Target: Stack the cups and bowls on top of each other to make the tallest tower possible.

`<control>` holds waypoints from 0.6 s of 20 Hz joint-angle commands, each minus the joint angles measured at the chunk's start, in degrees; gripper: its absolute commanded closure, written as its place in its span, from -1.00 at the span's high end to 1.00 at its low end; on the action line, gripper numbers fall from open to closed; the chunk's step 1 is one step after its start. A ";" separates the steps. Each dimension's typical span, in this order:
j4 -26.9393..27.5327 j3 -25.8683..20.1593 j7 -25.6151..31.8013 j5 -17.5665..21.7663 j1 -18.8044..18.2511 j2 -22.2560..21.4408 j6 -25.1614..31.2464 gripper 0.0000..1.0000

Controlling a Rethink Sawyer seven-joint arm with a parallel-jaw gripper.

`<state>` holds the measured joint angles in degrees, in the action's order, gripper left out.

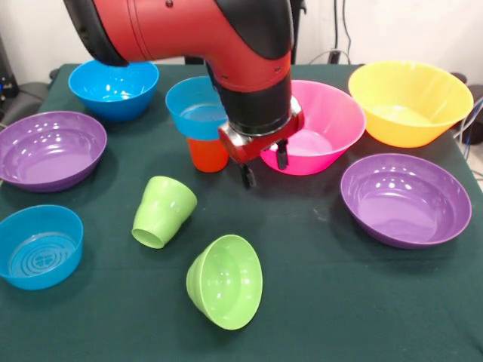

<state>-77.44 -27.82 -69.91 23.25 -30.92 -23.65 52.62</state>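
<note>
An orange cup point(207, 154) stands mid-table with a blue bowl point(196, 108) sitting on top of it. My gripper point(264, 166) hangs just right of that stack, in front of the large pink bowl point(321, 124); its two black fingers point(247, 176) stand apart with nothing between them. A lime green cup point(163, 211) lies tilted in front of the stack. A small lime green bowl point(226, 281) lies on its side nearer the camera. The yellow-orange bowl point(407, 102) stands at the far right.
Purple bowls stand at the left point(50, 149) and right point(404, 198). A blue bowl point(113, 89) is at the far left, another blue bowl point(38, 246) at the near left. The table has a dark green cloth point(317, 302).
</note>
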 commanded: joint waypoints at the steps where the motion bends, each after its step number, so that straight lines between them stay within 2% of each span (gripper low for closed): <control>1: 0.55 4.18 -5.41 0.15 1.44 -2.28 5.67 1.00; 4: 0.18 3.27 -6.48 -1.65 1.60 -1.66 5.21 1.00; 8: -0.39 1.94 -7.63 -4.63 2.09 -3.34 5.01 1.00; 12: 1.61 2.08 -4.92 -4.45 2.73 -4.90 5.73 1.00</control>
<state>-77.45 -26.45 -69.91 19.43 -30.76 -27.32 53.15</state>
